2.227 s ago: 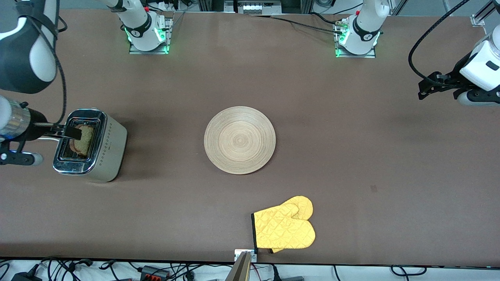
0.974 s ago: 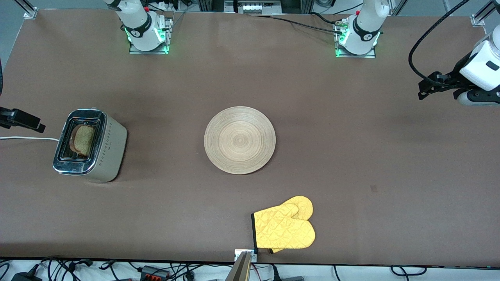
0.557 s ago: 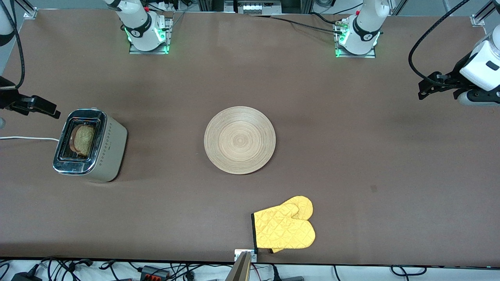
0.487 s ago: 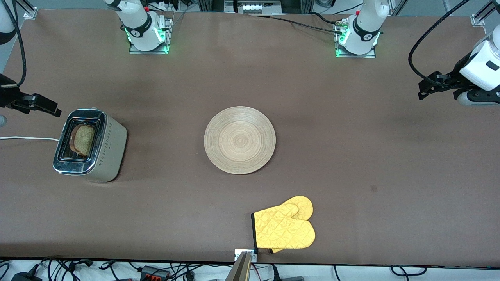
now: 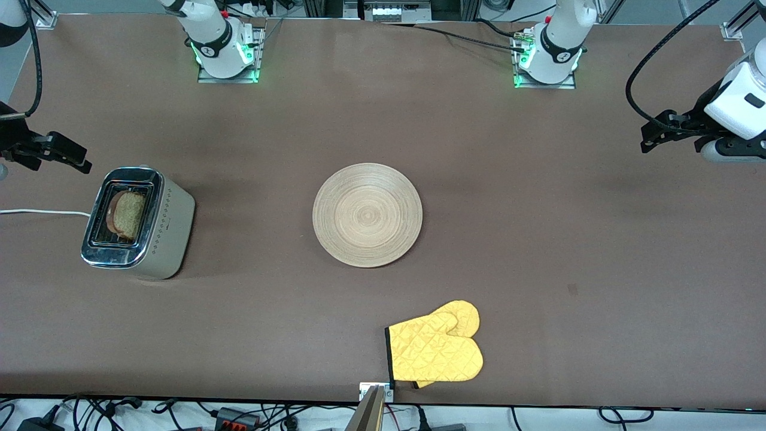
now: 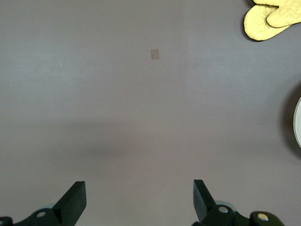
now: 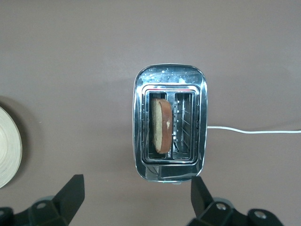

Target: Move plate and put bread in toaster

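The toaster [image 5: 139, 224] stands toward the right arm's end of the table, its chrome top [image 7: 170, 123] facing up. The bread [image 5: 128, 215] stands upright in one slot, and its crust shows in the right wrist view [image 7: 162, 125]. The wooden plate [image 5: 367, 214] lies bare at the table's middle. My right gripper [image 5: 64, 157] hangs open over the table beside the toaster, with nothing between its fingers [image 7: 70, 197]. My left gripper [image 5: 658, 131] waits open over bare table at the left arm's end, its fingers [image 6: 75, 200] holding nothing.
A yellow oven mitt [image 5: 437, 350] lies near the table's front edge, nearer to the front camera than the plate; it also shows in the left wrist view [image 6: 275, 19]. The toaster's white cord [image 5: 42, 212] runs off the right arm's end of the table.
The right gripper has drawn away from the toaster's top and now hangs beside it. The bread stays in its slot. The left arm, plate and mitt have not moved.
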